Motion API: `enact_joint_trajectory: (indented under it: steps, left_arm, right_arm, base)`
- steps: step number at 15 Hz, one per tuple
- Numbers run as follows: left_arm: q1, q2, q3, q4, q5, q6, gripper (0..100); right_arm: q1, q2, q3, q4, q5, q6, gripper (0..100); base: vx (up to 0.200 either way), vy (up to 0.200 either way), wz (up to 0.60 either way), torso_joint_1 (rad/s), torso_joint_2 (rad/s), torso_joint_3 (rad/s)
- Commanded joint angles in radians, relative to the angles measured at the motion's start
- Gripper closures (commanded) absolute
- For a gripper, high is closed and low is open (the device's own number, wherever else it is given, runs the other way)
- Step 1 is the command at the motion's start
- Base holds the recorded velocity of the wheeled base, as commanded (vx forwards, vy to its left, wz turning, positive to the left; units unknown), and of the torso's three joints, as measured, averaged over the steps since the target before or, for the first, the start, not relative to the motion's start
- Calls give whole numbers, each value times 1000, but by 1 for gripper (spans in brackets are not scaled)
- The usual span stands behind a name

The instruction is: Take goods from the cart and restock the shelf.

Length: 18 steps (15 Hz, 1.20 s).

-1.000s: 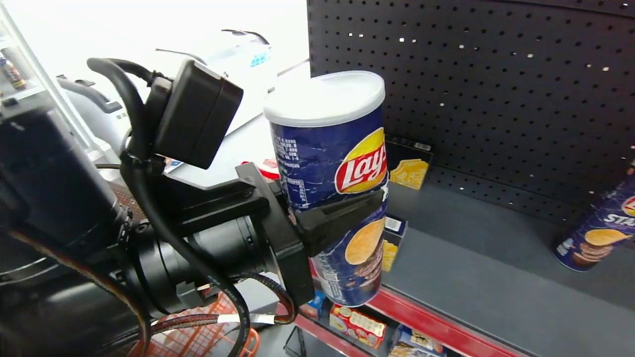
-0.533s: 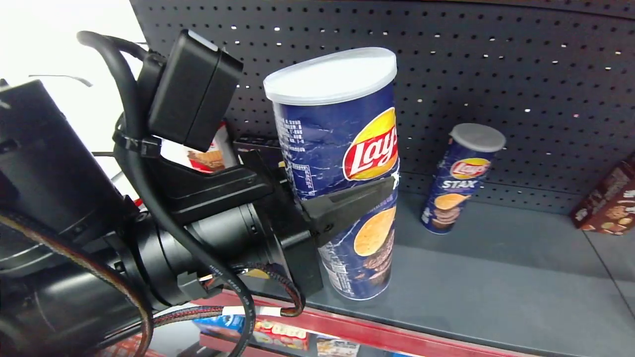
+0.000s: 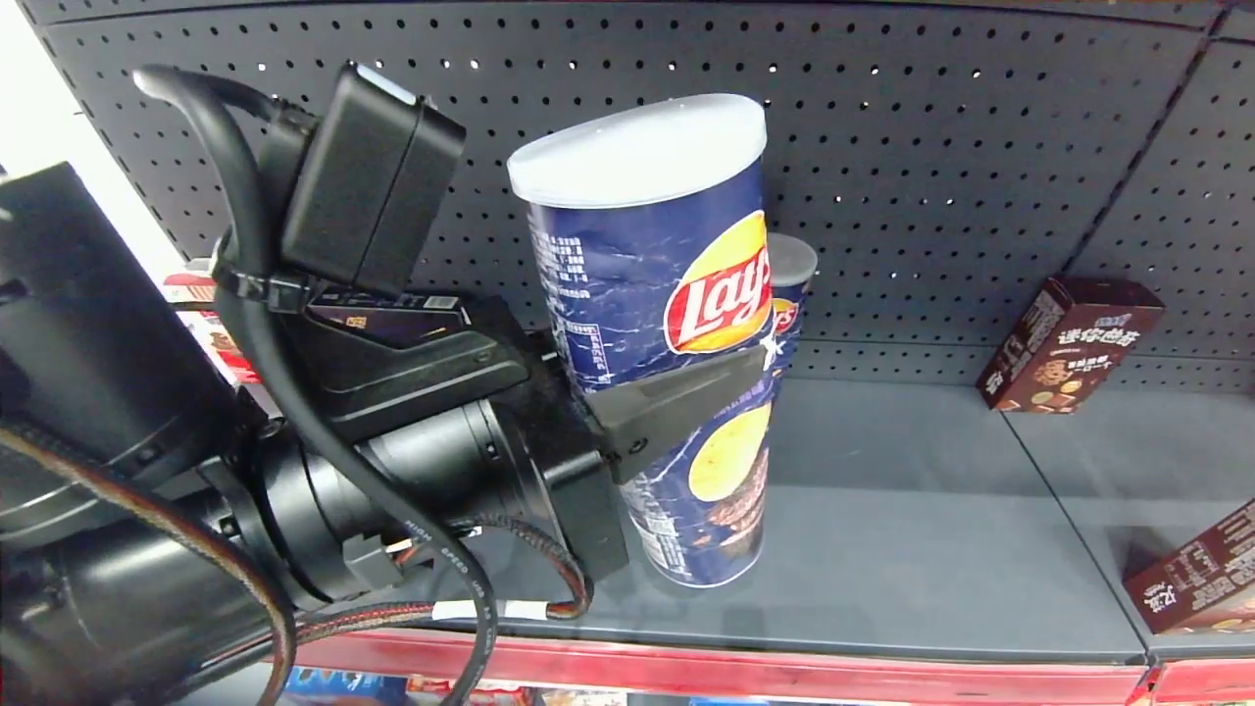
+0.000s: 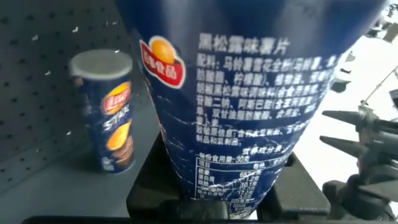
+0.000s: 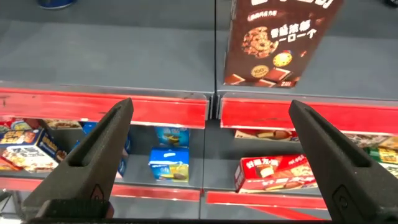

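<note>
My left gripper (image 3: 686, 368) is shut on a tall blue chip can (image 3: 637, 284) with a white lid and holds it upright over the front of the grey shelf board (image 3: 912, 529). I cannot tell whether the can's base touches the board. A second, slimmer blue can (image 3: 792, 279) stands behind it by the pegboard, and it also appears beside the held can (image 4: 249, 106) as the standing can (image 4: 109, 112). My right gripper (image 5: 214, 168) is open and empty, level with the shelf's red front edge (image 5: 155, 106), below a brown cookie box (image 5: 280, 40).
A brown cookie box (image 3: 1064, 343) stands by the pegboard (image 3: 931, 147) at the right. Another brown box (image 3: 1191, 583) stands near the front right. On the lower shelf are blue packs (image 5: 171, 165) and a red box (image 5: 273, 174). Bare board lies right of the held can.
The whole head view has swung right along the shelf. The held can, earlier nearer the shelf's left end, is now over the board, in front of the standing can. The grip is unchanged.
</note>
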Motion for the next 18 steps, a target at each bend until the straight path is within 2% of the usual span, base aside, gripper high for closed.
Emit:
enact_joint_trajectory:
  steps: [1,4,8,9,12,13,18]
  left_arm:
    - [2,1,1,-1,0,0,100]
    - [7,1,-7,-4,0,-2,100]
    - [100,34,-4,-61,-15,0,100]
    - [139,60,7,-125,-26,0,100]
    - [185,111,-10,-188,-27,-2,100]
    - [185,112,1,-188,-27,-2,100]
    - [177,93,9,-171,-27,-2,100]
  right_arm:
    - [0,0,0,0,0,0,0]
    - [0,0,0,0,0,0,0]
    - [0,0,0,0,0,0,0]
    - [0,0,0,0,0,0,0]
    - [0,0,0,0,0,1,0]
    - [0,0,0,0,0,0,0]
    - [0,0,0,0,0,0,0]
  base:
    - [0,0,0,0,0,0]
    - [0,0,0,0,0,0]
    - [0,0,0,0,0,0]
    - [0,0,0,0,0,0]
    - [0,0,-200,1,-1,-1]
    - [0,0,-600,2,2,2]
    - [0,0,0,0,0,0]
